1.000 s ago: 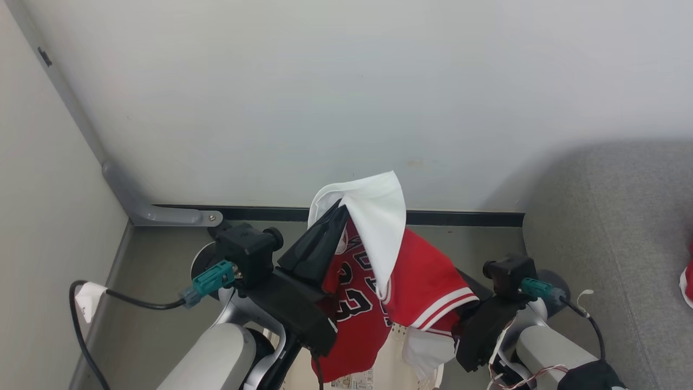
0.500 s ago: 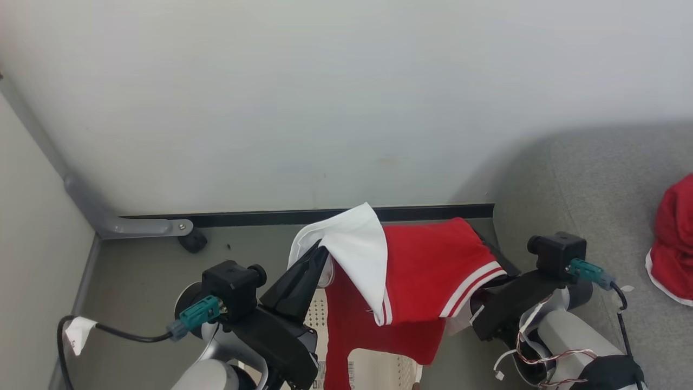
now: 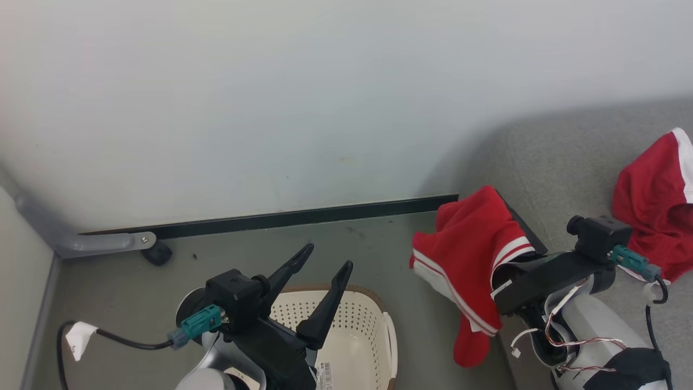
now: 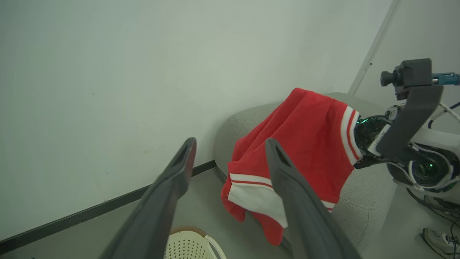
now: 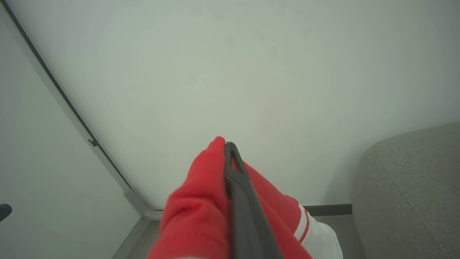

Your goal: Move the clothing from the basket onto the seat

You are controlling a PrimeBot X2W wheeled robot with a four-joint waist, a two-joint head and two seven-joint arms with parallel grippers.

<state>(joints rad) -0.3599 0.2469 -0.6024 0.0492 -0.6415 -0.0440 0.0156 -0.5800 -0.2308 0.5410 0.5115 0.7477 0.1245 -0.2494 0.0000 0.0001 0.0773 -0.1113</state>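
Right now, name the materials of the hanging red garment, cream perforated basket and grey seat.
Hanging red garment: soft matte fabric, likely knit; it folds and droops. Cream perforated basket: smooth moulded plastic, by its even holes. Grey seat: matte woven upholstery; the weave shows.

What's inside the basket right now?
The basket interior that shows is bare cream perforated plastic, nothing in it. Its near-left part is covered by the open left end effector and arm, so unknown there.
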